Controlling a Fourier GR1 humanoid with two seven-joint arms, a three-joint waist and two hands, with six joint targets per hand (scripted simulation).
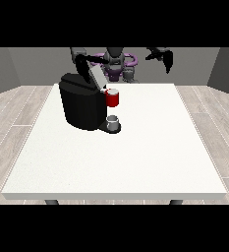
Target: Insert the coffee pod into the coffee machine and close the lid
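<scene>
The black coffee machine (81, 106) stands on the left half of the white table (150, 147). Its grey lid (97, 75) is tilted up and open. A red pod holder (113, 99) with a pale top sticks out at the machine's front; I cannot make out the pod itself. A small grey cup (113, 121) sits on the machine's base under the holder. The hand at the view's left (80, 62) is just above the machine's back, close to the lid's upper end. The hand at the view's right (161, 55) is raised beyond the table's far edge, fingers hanging relaxed, holding nothing.
The robot's torso (115, 64) is behind the table's far edge. Wooden floor and grey walls surround the table.
</scene>
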